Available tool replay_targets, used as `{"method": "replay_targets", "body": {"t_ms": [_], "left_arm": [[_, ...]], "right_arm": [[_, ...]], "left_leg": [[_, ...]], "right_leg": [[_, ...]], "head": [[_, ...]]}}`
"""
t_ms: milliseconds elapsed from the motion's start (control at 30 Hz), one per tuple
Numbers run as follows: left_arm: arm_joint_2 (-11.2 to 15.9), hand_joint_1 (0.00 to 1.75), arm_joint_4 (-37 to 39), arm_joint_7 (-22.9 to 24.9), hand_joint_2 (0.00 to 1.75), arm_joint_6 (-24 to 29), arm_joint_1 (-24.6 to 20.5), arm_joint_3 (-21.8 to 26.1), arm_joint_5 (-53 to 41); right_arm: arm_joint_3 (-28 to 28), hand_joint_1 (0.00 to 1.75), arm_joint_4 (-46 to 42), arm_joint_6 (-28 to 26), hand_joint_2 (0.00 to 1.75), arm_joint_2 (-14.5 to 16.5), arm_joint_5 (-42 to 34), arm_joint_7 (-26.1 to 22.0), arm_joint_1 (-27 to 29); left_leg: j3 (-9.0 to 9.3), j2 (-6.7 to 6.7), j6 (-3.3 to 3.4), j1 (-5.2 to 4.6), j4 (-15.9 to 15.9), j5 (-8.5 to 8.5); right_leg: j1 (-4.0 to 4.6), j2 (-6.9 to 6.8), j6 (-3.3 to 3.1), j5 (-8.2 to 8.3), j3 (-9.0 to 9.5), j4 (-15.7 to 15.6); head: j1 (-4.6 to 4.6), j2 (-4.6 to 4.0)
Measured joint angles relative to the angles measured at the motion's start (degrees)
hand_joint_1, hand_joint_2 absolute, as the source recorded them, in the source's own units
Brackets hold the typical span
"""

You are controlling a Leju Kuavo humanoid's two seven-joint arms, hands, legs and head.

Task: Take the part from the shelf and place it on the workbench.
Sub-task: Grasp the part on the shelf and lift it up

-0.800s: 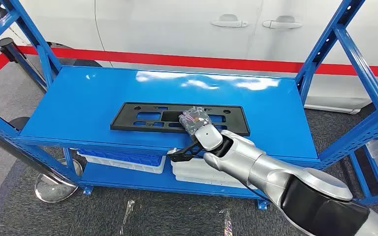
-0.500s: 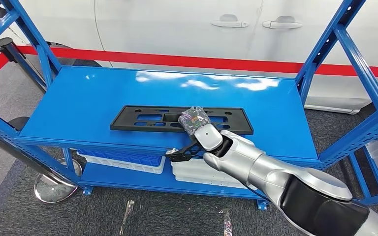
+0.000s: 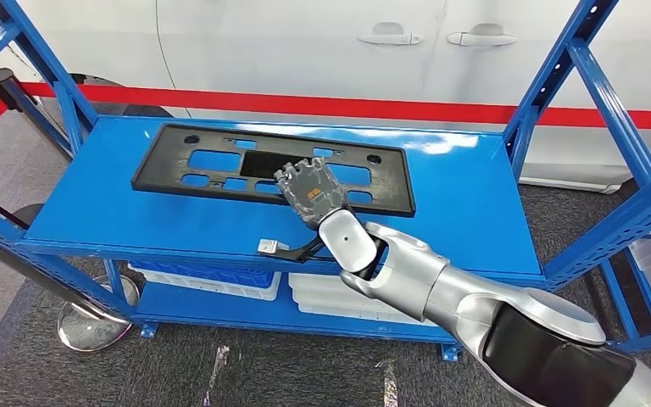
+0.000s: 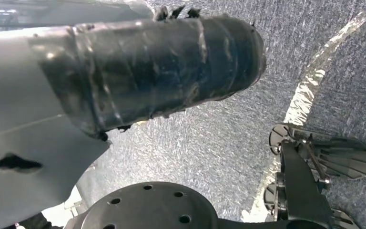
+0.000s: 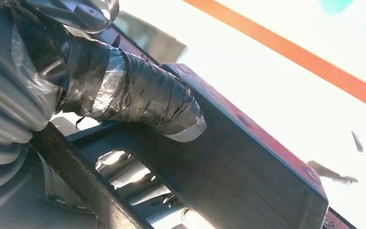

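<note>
Above the blue shelf [image 3: 136, 199], the right hand [image 3: 309, 188] is gripping the part [image 3: 212, 161], a long, flat black plastic plate with many cut-outs, and the part is riding tilted, its far edge raised. In the right wrist view a taped finger [image 5: 138, 98] is pressing on a bar [image 5: 228, 157] of the part beside a cut-out. It is probably light and fairly stiff but liable to flex and swing, being long; a hold near the middle, through a cut-out, looks soundest, since the smooth plastic could slip. Compared with the earlier frames, the part is no longer lying flat near the front of the shelf: it is sitting higher and farther back. Whether the left hand is wide or closed I cannot tell.
</note>
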Motion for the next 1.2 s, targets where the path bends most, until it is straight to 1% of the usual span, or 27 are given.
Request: {"method": "replay_targets", "body": {"t_ms": [33,167,233,300,533,633,867,1200], "left_arm": [[0.0,0.0,0.0,0.0,0.0,0.0,0.0,0.0,0.1],[0.0,0.0,0.0,0.0,1.75,-0.1,0.0,-0.2,0.2],[0.0,0.0,0.0,-0.4,1.75,-0.5,0.0,-0.5,0.2],[0.0,0.0,0.0,-0.8,1.75,-1.1,0.0,-0.9,0.0],[0.0,0.0,0.0,-2.2,1.75,-1.8,0.3,-1.7,1.0],[0.0,0.0,0.0,-2.4,1.75,-2.4,0.3,-1.7,1.9],[0.0,0.0,0.0,-2.4,1.75,-2.6,0.3,-2.0,1.7],[0.0,0.0,0.0,-2.5,1.75,-3.0,0.2,-2.4,1.7]], "right_arm": [[-0.2,1.75,-1.1,0.1,1.75,-0.1,0.4,0.0,0.0],[-0.6,1.75,-4.2,-0.8,1.75,-0.6,2.3,0.1,0.0],[-0.8,1.75,-6.7,-2.0,1.75,-1.0,4.0,0.1,-0.1],[-1.4,1.75,-10.8,-1.2,1.75,-1.7,4.6,-0.9,-0.6],[-1.8,1.75,-27.5,13.2,1.75,-4.3,2.9,-6.0,-7.5],[-1.6,1.75,-32.6,16.0,1.75,-4.8,2.0,-6.9,-9.5],[0.3,1.75,-38.5,16.3,1.75,-5.3,1.9,-7.6,-9.6],[3.3,1.75,-41.5,17.1,1.75,-6.0,1.1,-8.6,-9.5]], "left_leg": [[0.02,0.0,0.0,0.01,0.0,0.0],[0.03,0.0,-0.02,0.04,-0.1,0.0],[0.03,0.04,-0.03,0.04,-0.1,0.0],[0.04,0.07,-0.03,0.04,-0.1,0.0],[0.04,0.08,-0.04,0.04,-0.1,-0.01],[0.05,0.08,-0.05,0.04,-0.1,-0.01],[0.06,0.07,-0.07,0.04,-0.1,-0.03],[0.06,0.07,-0.07,0.04,-0.1,-0.03]], "right_leg": [[0.01,-0.01,-0.04,-0.03,0.01,0.0],[0.04,0.0,-0.07,-0.05,0.0,0.0],[0.04,0.04,-0.08,-0.04,-0.01,0.0],[0.04,0.07,-0.08,-0.04,-0.02,0.0],[0.04,0.08,-0.09,-0.05,-0.03,0.0],[0.04,0.07,-0.09,-0.05,-0.01,0.0],[0.04,0.07,-0.09,-0.05,0.0,0.0],[0.04,0.06,-0.09,-0.06,0.0,0.0]], "head": [[-0.01,0.0],[-0.01,0.01],[0.0,0.01],[0.0,0.0],[0.0,0.02],[0.0,0.02],[0.0,0.02],[0.0,0.0]]}}
